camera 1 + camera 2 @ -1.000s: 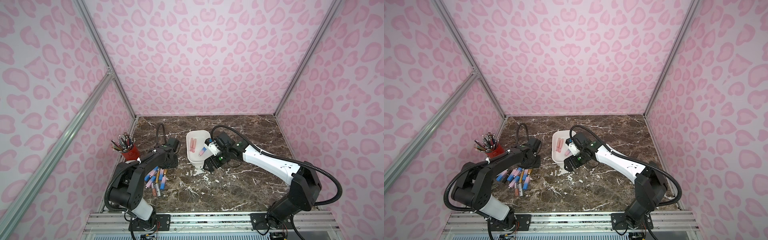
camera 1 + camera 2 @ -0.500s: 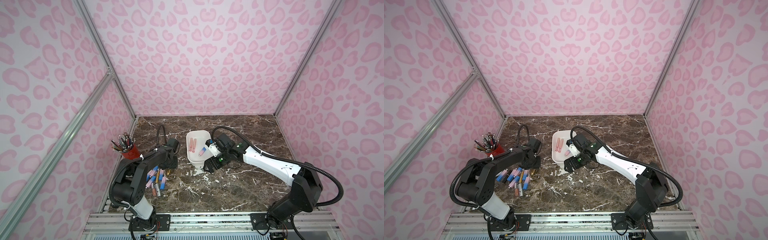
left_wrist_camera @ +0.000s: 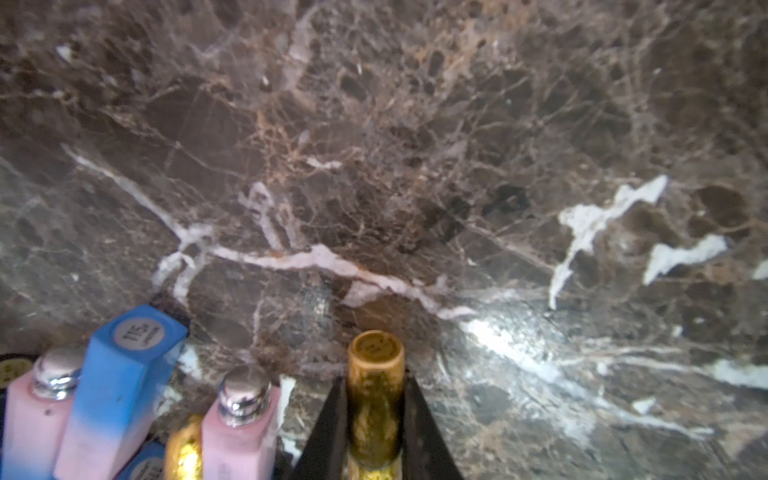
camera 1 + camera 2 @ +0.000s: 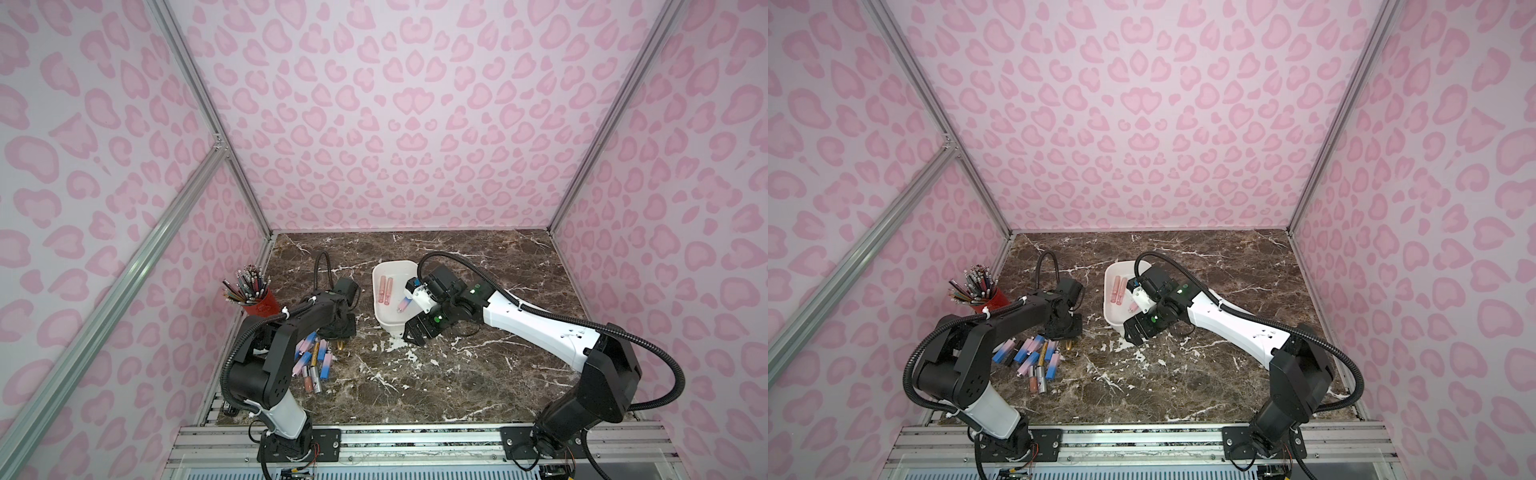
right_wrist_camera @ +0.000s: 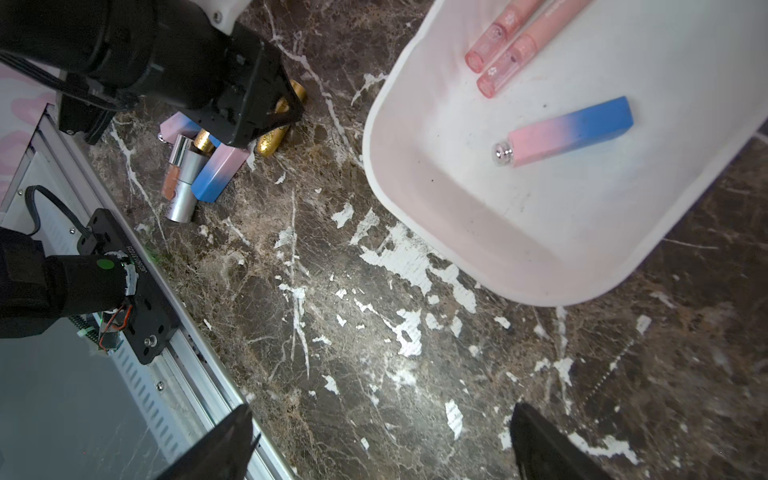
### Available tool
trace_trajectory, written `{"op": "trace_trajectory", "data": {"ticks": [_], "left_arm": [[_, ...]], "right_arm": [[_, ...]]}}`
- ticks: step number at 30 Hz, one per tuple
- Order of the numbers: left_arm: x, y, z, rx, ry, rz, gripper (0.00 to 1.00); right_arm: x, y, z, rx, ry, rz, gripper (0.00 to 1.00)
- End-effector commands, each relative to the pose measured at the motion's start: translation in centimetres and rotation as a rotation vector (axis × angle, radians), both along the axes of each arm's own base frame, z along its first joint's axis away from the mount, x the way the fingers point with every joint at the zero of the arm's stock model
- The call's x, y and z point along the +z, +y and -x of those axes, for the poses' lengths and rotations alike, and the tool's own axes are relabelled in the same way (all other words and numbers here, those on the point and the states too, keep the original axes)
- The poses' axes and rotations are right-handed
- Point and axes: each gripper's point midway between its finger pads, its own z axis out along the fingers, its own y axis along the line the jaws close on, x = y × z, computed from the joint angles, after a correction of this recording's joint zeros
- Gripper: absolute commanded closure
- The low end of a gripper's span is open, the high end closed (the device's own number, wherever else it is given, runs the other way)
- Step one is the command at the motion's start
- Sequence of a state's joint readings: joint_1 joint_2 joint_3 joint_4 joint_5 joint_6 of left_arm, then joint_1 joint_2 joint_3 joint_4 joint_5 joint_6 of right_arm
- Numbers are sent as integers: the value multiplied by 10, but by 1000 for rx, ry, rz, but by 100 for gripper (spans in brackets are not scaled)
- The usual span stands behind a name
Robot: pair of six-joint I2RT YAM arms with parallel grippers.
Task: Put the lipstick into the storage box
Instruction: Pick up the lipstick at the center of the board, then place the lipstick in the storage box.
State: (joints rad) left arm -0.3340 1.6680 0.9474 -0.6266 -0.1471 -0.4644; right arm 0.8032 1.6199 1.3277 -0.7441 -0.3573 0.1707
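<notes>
Closing since a second ago, my left gripper [image 3: 375, 380] now clamps the gold lipstick [image 3: 376, 415] beside the pile [image 4: 313, 361], lower left of centre in both top views. My right gripper [image 5: 382, 440] hangs spread beside the storage box [image 4: 387, 325], mid-frame.

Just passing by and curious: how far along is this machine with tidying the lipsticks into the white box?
Done: three lipsticks lie in the white box: two pink tubes and a pink-blue one. In hand: the left gripper is shut on a gold lipstick beside the pile; the right gripper is open, empty. Left: that pile on the table.
</notes>
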Motion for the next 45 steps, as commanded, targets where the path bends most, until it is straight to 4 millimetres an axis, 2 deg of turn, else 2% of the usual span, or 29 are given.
{"op": "trace_trajectory", "data": {"ticks": [1, 6, 10, 20, 24, 27, 32, 38, 45], "left_arm": [[-3, -5, 1, 18, 16, 32, 87], [1, -9, -1, 31, 12, 52, 93], [16, -14, -6, 29, -7, 73, 97], [86, -30, -41, -20, -106, 100, 97], [119, -45, -63, -48, -172, 131, 97], [134, -60, -78, -80, -206, 160, 96], [140, -85, -102, -137, -216, 177, 96], [137, -121, -124, -201, -221, 225, 97], [117, -161, -135, -257, -199, 273, 96]], "right_arm": [[-2, 3, 0, 40, -45, 34, 1], [-2, 7, 0, 76, -63, 38, 1], [2, 9, -3, 85, -83, 29, 1], [4, 1, -11, 52, -80, -3, 1], [9, -6, -21, 0, -57, -67, 1], [11, -11, -26, -25, -46, -86, 1], [19, -17, -32, -63, -3, -130, 1], [49, -21, -38, -113, 57, -280, 1], [46, -32, -40, -161, 71, -270, 1]]}}
